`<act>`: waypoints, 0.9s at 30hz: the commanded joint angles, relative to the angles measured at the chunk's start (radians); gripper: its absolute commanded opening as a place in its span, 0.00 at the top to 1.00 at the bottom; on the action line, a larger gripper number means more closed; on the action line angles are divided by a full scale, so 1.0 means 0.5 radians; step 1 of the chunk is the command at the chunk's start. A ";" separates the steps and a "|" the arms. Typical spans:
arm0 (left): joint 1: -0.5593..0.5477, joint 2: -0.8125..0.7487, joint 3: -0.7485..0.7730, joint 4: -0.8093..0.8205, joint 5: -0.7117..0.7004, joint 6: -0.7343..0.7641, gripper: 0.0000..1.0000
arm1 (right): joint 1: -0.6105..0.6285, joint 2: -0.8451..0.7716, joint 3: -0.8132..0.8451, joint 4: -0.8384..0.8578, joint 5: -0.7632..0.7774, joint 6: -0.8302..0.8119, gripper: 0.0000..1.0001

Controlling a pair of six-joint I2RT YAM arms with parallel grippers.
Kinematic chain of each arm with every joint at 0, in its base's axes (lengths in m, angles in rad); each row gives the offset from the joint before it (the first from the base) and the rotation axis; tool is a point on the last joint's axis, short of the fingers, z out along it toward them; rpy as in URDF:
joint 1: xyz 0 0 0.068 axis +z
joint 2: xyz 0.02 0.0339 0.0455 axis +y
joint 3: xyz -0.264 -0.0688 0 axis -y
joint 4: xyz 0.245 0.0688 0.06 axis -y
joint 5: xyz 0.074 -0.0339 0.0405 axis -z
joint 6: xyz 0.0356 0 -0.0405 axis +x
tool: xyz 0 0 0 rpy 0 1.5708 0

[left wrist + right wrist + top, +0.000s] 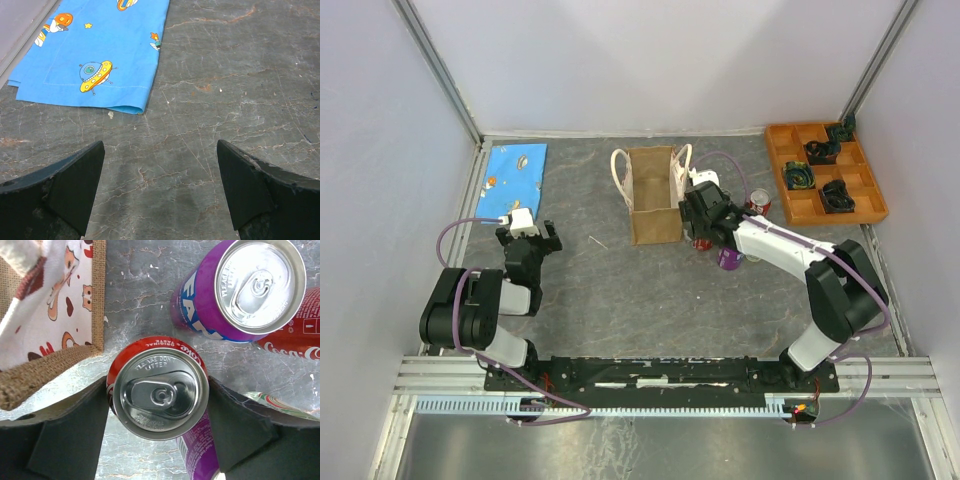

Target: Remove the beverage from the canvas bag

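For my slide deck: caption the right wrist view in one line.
Right gripper opens around an upright red can beside the canvas bag, with a purple can standing beyond.

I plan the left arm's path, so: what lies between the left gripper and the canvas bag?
Top view: only bare table and one small pale sliver between the left gripper and the canvas bag.

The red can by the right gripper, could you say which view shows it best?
The right wrist view: the red can stands upright, lid and tab clear, between the fingers of the right gripper beside the canvas bag. The top external view shows only a red sliver under that gripper; the left wrist view shows none.
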 commanded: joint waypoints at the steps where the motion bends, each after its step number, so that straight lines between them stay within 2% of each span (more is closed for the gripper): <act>1: -0.003 0.013 0.039 0.084 -0.006 0.082 0.01 | -0.002 -0.114 0.029 -0.005 0.084 -0.020 0.15; 3: -0.005 0.013 0.037 0.083 -0.005 0.081 0.01 | -0.003 -0.126 0.042 -0.015 0.095 -0.030 0.04; 4: -0.005 0.014 0.037 0.082 -0.006 0.081 0.01 | 0.000 -0.133 0.047 -0.019 0.099 -0.036 0.01; 14: -0.005 0.014 0.037 0.084 -0.007 0.081 0.01 | 0.020 -0.338 0.141 -0.099 0.164 -0.080 0.01; 20: -0.005 0.012 0.037 0.084 -0.005 0.081 0.01 | 0.004 -0.484 0.290 -0.120 0.406 -0.217 0.01; 23: -0.005 0.013 0.036 0.082 -0.006 0.081 0.01 | -0.081 -0.516 0.348 -0.114 0.442 -0.251 0.01; 27: -0.007 0.015 0.037 0.084 -0.005 0.081 0.01 | -0.360 -0.571 0.371 -0.110 0.346 -0.193 0.01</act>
